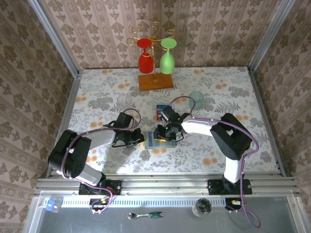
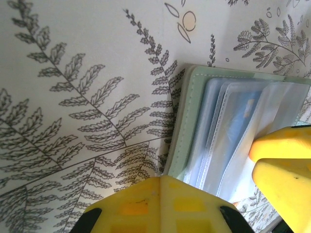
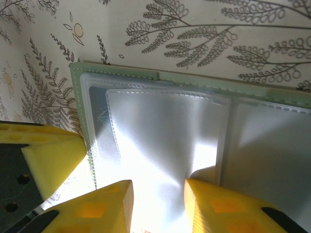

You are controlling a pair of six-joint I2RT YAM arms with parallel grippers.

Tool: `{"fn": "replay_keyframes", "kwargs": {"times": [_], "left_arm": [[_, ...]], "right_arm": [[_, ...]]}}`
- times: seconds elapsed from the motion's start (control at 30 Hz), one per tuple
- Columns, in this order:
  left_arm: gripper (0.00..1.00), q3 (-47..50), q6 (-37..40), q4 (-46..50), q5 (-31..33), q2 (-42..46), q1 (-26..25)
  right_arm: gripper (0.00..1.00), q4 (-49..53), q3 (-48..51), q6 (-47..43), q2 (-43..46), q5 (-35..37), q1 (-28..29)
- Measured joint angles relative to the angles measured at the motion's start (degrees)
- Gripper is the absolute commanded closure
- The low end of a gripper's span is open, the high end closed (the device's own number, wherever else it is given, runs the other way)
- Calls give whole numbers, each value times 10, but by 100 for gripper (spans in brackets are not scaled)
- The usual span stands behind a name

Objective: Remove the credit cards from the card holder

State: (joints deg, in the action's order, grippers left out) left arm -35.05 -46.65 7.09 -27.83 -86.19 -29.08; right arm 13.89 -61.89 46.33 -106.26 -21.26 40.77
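Found card holder (image 1: pixel 156 141) lying open at centre of desk (image 1: pixel 97 97), long axis left to right, blue card (image 2: pixel 240 114) tucked in clear sleeve (image 3: pixel 160 126). Noted right tool (image 3: pixel 158 201) nearest, poised over sleeve, jaws apart, nothing clamped. Noted left tool (image 2: pixel 163 184) closed together at holder's left edge, probably pinning.

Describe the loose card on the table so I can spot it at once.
Find the wooden rack base at the table's far middle. Just nearer, between a clear glass and a teal cup, lies the card: small, flat, blue with red, apart from the green holder nearer still.
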Motion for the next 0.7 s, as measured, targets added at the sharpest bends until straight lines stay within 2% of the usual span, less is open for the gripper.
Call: {"fn": "replay_keyframes", "kwargs": {"times": [0.5,0.57,0.7], "left_arm": [[99,-20,-5,0,-9,25,0],[92,-21,-8,-3,-12,30,-1],[83,-23,-18,-18,-21,30,-5]], "right_arm": [[67,-94,61,9,14,-51,-23],[68,-109,71,13,16,-60,-27],[68,-130,83,19,17,-75,-33]]}}
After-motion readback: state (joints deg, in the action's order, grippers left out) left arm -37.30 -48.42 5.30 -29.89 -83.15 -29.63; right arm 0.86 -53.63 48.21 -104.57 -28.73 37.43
